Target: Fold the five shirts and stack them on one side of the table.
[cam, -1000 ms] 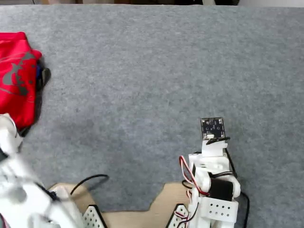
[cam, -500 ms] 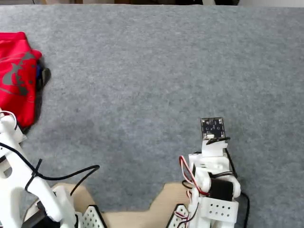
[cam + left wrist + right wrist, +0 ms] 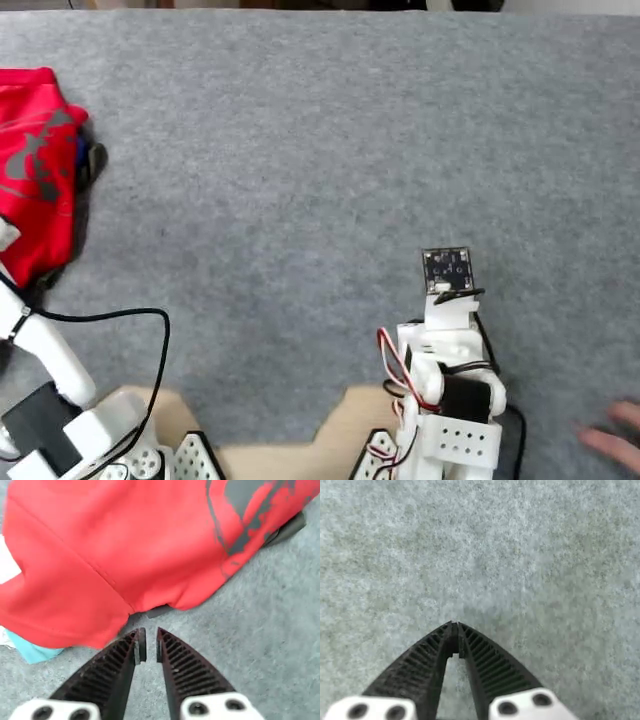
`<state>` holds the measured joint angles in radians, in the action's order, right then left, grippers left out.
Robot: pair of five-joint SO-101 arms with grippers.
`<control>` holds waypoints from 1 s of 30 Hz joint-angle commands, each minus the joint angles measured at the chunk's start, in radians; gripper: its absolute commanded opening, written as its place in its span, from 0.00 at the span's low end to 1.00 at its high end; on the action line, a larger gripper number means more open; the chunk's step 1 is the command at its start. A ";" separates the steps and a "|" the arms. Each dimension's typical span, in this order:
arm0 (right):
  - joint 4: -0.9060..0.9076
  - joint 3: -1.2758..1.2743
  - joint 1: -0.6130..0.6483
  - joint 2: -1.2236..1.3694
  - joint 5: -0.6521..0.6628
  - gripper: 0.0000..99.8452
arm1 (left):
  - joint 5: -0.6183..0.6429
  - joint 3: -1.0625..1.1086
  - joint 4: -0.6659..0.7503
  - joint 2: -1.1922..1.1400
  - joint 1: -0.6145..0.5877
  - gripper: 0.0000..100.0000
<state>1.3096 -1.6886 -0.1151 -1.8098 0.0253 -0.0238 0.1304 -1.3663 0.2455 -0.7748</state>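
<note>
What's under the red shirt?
Peeking out beneath the red shirt: a teal fabric edge and a dark fabric edge, so other garments lie under it. How many is hidden by the shirt.

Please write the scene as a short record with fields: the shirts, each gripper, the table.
top shirt: red shirt, folded, on the left arm's side of the table
under it: edges of a dark cloth and a teal cloth stick out
left gripper: narrow gap, empty, just off the red shirt's edge
right gripper: shut, empty, over bare gray table
</note>
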 commanded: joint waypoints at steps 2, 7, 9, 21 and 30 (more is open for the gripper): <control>0.003 -0.001 -0.010 -0.093 0.003 0.01 | 0.011 -0.069 -0.015 0.005 -0.002 0.05; 0.003 -0.001 -0.010 -0.093 0.005 0.01 | 0.011 -0.068 -0.017 0.005 -0.006 0.05; 0.003 -0.001 -0.010 -0.093 0.005 0.01 | 0.009 -0.071 -0.015 0.005 -0.005 0.05; 0.003 -0.001 -0.012 -0.093 0.005 0.01 | -0.048 -0.064 -0.017 0.005 -0.012 0.05; 0.003 -0.001 -0.013 -0.093 0.005 0.01 | -0.097 -0.064 -0.011 -0.004 -0.098 0.05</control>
<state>1.3096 -1.6886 -0.1151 -1.8098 0.0253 -0.0913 0.1120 -1.3740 0.2424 -0.8454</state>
